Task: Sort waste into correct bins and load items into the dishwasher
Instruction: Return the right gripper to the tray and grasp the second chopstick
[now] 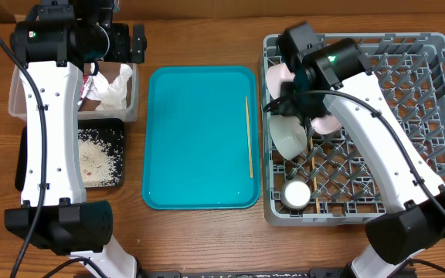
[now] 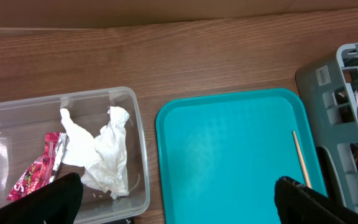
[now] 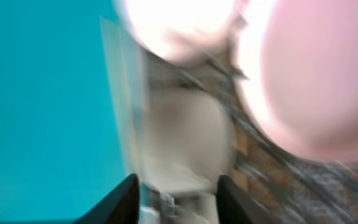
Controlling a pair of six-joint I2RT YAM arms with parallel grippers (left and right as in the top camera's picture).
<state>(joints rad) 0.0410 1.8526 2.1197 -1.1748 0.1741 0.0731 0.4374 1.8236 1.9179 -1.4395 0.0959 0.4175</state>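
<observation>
- A brown wooden table (image 1: 207,239) fills the overhead view, with a teal tray (image 1: 199,139) at its middle.
- One chopstick (image 1: 249,136) lies lengthwise on the tray, near its right edge.
- A clear tub (image 1: 12,100) sits at the table's far left. It holds crumpled napkins (image 2: 107,155) and a red wrapper (image 2: 36,171).
- Just in front of the tub is a black tray (image 1: 118,127) with rice scraps (image 1: 99,154) spread in it.
- A grey dish rack (image 1: 439,116) stands to the right of the teal tray. In its left part are a white bowl (image 1: 288,133), a small cup (image 1: 297,193) nearer the front, and a second thin stick (image 1: 316,181) beside them.
- The left gripper (image 2: 176,180) hangs over the gap between the tub and the teal tray. Its fingers (image 2: 48,199) are spread wide with nothing between them. The napkins lie below its left finger, and the chopstick lies near its right finger, touching neither.
- The right gripper (image 3: 179,193) is over the rack's left part, above the bowl (image 3: 185,137), with a pale pinkish dish (image 3: 316,81) to its right.
- The right wrist view is badly blurred. The two fingers (image 3: 126,199) show a gap, but I cannot tell whether they grip the bowl.
</observation>
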